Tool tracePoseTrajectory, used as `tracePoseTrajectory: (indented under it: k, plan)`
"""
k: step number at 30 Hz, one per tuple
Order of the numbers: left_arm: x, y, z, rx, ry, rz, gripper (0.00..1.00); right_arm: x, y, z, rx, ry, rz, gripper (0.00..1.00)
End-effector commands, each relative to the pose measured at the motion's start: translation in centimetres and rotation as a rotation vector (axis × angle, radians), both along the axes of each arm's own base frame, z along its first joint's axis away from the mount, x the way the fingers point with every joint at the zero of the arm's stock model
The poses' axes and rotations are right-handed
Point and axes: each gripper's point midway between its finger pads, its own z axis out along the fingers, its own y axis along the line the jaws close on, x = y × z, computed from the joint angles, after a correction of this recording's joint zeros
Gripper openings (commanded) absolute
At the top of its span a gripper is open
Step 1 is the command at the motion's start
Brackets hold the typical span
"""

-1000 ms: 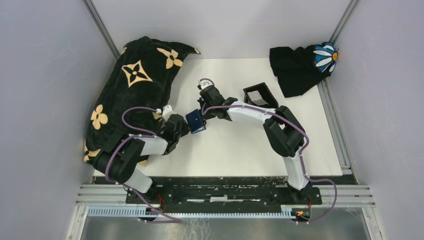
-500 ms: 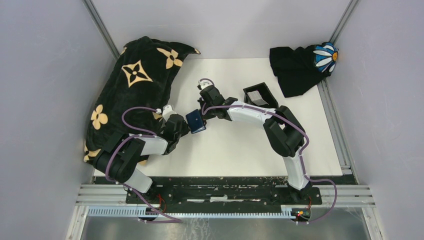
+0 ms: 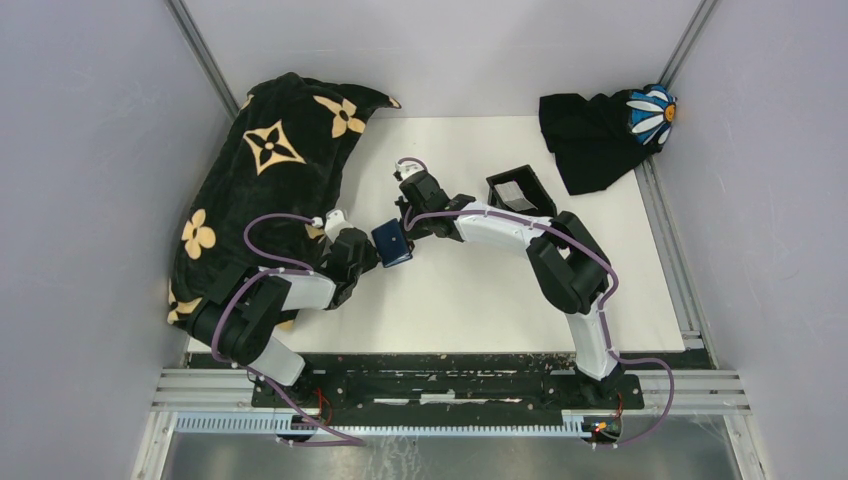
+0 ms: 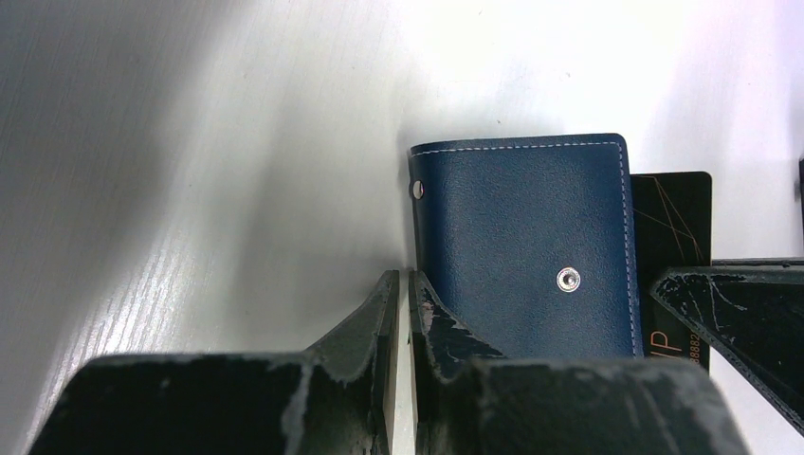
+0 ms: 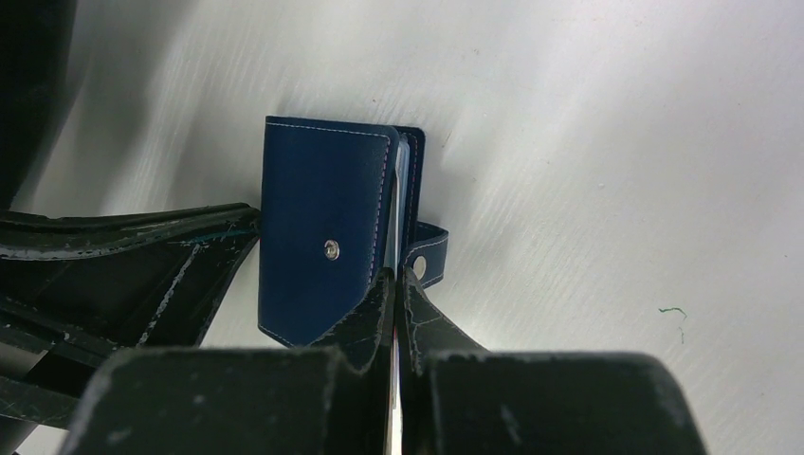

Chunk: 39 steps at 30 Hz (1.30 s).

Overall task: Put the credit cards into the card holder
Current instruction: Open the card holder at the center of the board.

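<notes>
The navy-blue card holder (image 3: 392, 243) is held between my two grippers left of the table's centre. In the left wrist view it (image 4: 521, 237) faces the camera with its snap showing. My left gripper (image 4: 404, 284) is shut at its left edge and seems to pinch one thin cover. A dark card with gold lines (image 4: 675, 218) sticks out of its right side. My right gripper (image 5: 394, 282) is shut on that card, seen edge-on, between the holder's (image 5: 322, 209) covers. From above, the left gripper (image 3: 372, 250) and the right gripper (image 3: 408, 228) nearly meet.
An open black tray (image 3: 520, 190) with a grey card in it stands behind the right forearm. A black cloth with tan flowers (image 3: 270, 170) covers the left side. A black cloth with a daisy (image 3: 605, 130) lies at the back right.
</notes>
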Motion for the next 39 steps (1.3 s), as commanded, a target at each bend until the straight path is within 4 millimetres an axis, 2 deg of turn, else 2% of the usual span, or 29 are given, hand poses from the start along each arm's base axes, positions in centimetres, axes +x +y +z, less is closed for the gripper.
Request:
tracePoseTrajectory:
  k: [1,17,28,35,39]
  plan:
    - [-0.7,0.7,-1.4,0.073,0.049,-0.026,0.15,1.0,0.3,1.1,-0.002,-0.030,0.005,0.01]
    - [-0.9,0.6,-1.9,0.066,0.058,-0.032,0.15,0.6,0.6,-0.2,0.091,0.050,-0.032,0.01]
    - [-1.2,0.4,-2.3,0.050,0.068,-0.037,0.14,1.3,-1.4,-1.9,0.168,0.125,-0.126,0.01]
    - [-1.4,0.2,-2.8,0.041,0.077,-0.043,0.13,1.1,-2.1,-3.4,0.162,0.151,-0.148,0.01]
    - [-1.4,0.2,-2.8,0.042,0.076,-0.042,0.13,1.2,-2.7,-3.4,0.132,0.128,-0.149,0.01]
